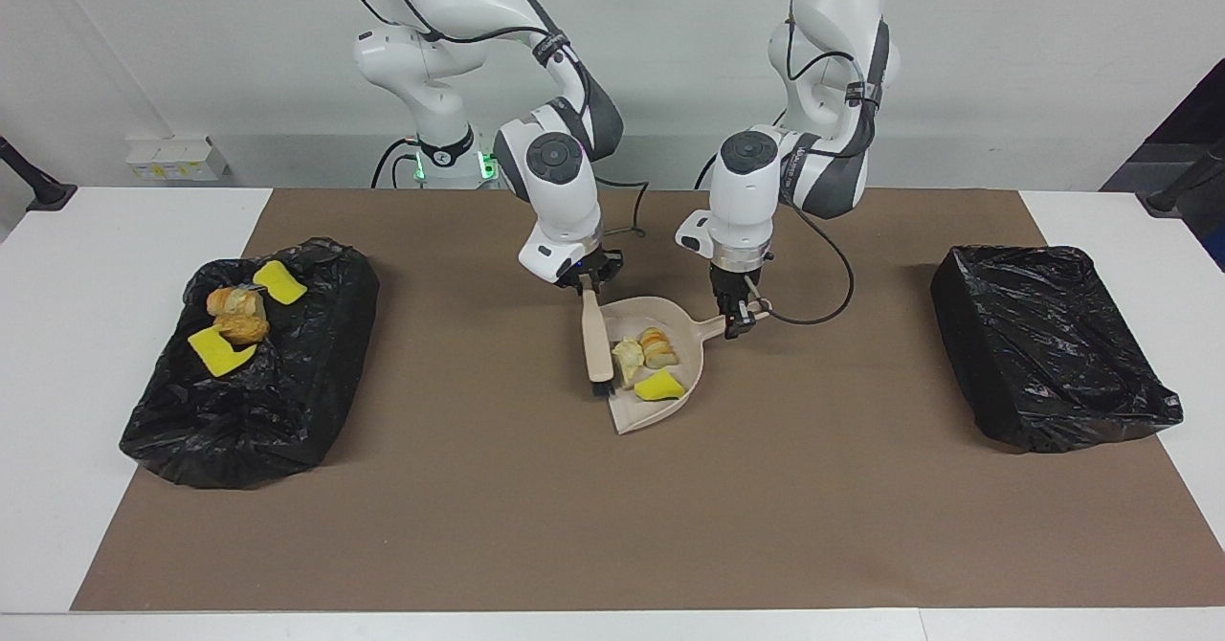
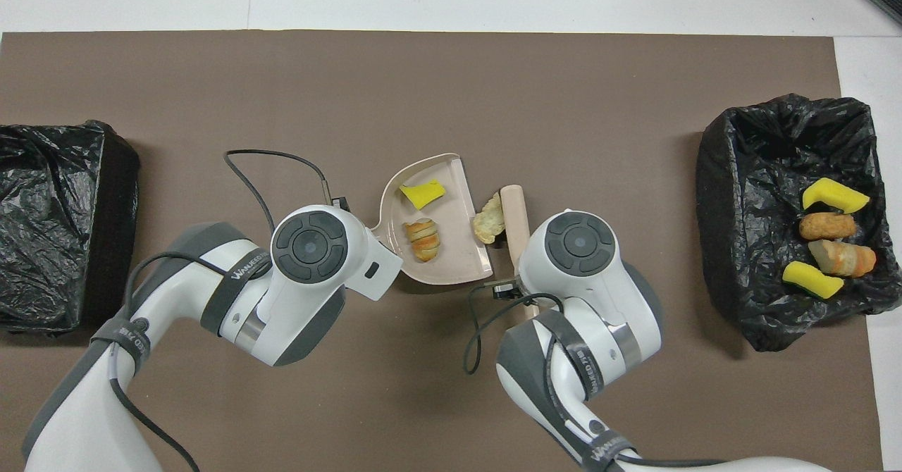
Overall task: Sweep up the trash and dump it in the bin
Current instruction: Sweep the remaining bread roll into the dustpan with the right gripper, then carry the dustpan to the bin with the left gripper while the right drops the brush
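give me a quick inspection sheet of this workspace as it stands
surface: white table under a brown mat
job's things: dustpan holds two trash pieces, a third at its open edge beside the brush; four pieces lie in one black-lined bin; other bin shows none
clutter: nothing seen
end effectors: right end effector shut on brush; left end effector shut on dustpan handle
cables: black cable loops off each wrist
surroundings: white wall, socket box

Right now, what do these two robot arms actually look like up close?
Both arms are glossy white with rounded segments and dark grey joint bands. Round dark caps with button-like marks top the wrists, and grey lettering runs along the forearms. The left end effector and the right end effector are small and black, each trailed by a loose black cable. A green light glows at the right arm's base.
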